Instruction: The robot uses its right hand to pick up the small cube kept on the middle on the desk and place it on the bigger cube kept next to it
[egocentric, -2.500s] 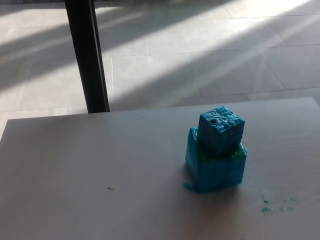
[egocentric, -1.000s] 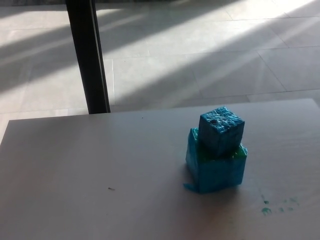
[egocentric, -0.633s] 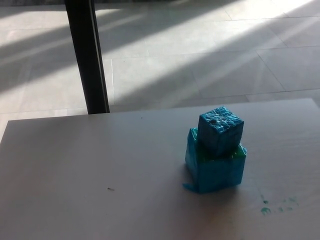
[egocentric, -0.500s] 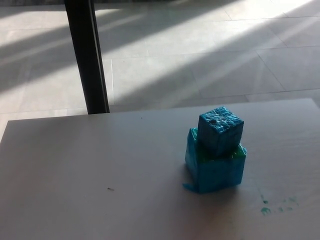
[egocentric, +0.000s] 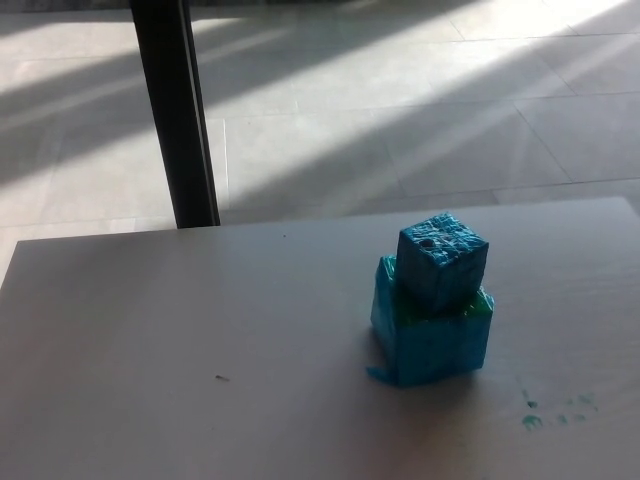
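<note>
Two cubes are sitting stacked toward the desk's right edge; we are seeing the small cube resting on the bigger cube, turned slightly askew; neither of our hands is showing, so we cannot tell their state; green smears are marking the near right corner.

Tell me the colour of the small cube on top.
Dark blue small cube, on a lighter turquoise bigger cube; head view.
</note>
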